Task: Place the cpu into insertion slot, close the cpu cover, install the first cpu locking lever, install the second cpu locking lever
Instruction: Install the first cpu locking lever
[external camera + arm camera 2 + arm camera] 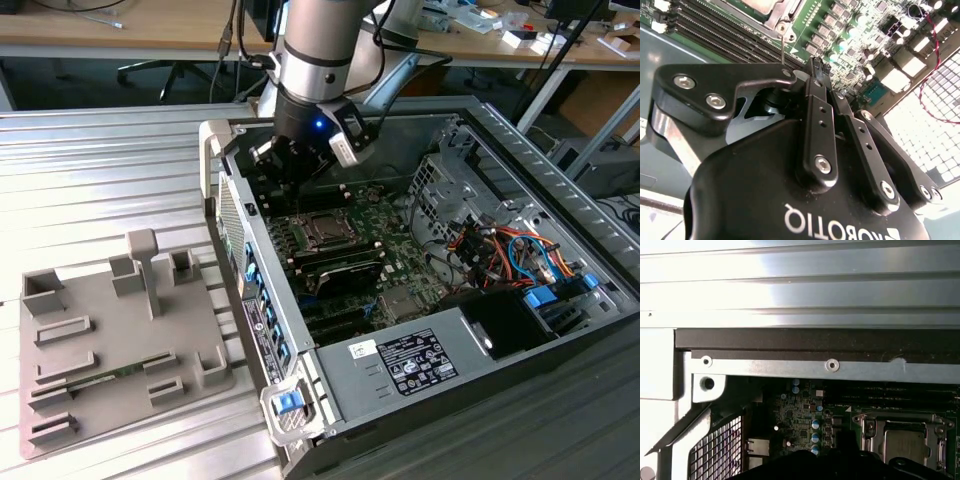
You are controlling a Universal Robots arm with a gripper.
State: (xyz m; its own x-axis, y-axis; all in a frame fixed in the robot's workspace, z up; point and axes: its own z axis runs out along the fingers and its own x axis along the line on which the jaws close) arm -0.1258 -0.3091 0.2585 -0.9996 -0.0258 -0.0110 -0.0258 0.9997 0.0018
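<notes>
The cpu (904,446) shows its silvery face inside the insertion slot (322,229) on the green motherboard of the open computer case. The cpu cover (900,416), a shiny metal frame, lies down around the chip. A thin metal locking lever (782,47) sticks up at one corner of the socket. My gripper (816,64) hangs over the board beside the socket, on the side toward the case's far wall, with its tips together close to that lever. In the exterior view the gripper (283,165) is just behind the socket. Nothing shows between the fingers.
Black memory slots (715,35) run along the socket. The case's metal wall (250,290) stands at the exterior view's left, with a grey fixture plate (110,340) on the table beyond. Coloured cables (500,245) and a power supply (420,360) are at the right.
</notes>
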